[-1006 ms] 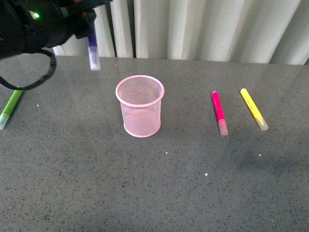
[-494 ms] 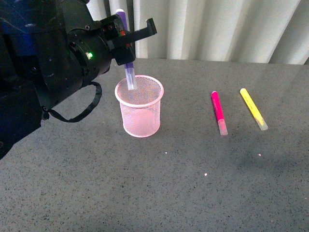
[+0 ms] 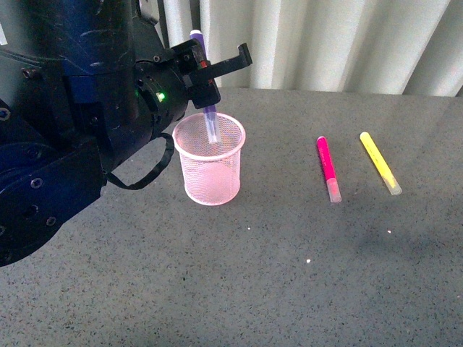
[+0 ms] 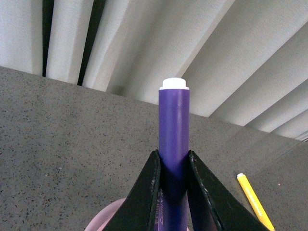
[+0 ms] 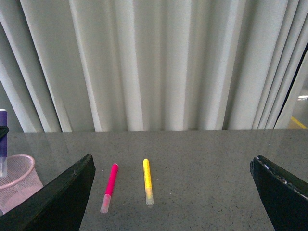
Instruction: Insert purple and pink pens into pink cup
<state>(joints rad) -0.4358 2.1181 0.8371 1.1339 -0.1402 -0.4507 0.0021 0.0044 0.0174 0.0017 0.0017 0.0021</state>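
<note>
My left gripper [image 3: 205, 78] is clamped on the purple pen [image 3: 211, 119], its tip just inside the pink cup [image 3: 212, 181] near the far rim. Released tilted, it may catch the rim or tip the light cup. The pink pen [image 3: 328, 168] lies further right; my right gripper [image 5: 172, 163] gapes empty.

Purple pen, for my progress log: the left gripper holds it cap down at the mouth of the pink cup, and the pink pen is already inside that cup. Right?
No: the front view shows the pink pen lying on the table, between the pink cup and the yellow marker. The left gripper does hold the purple pen cap down at the cup's mouth.
</note>
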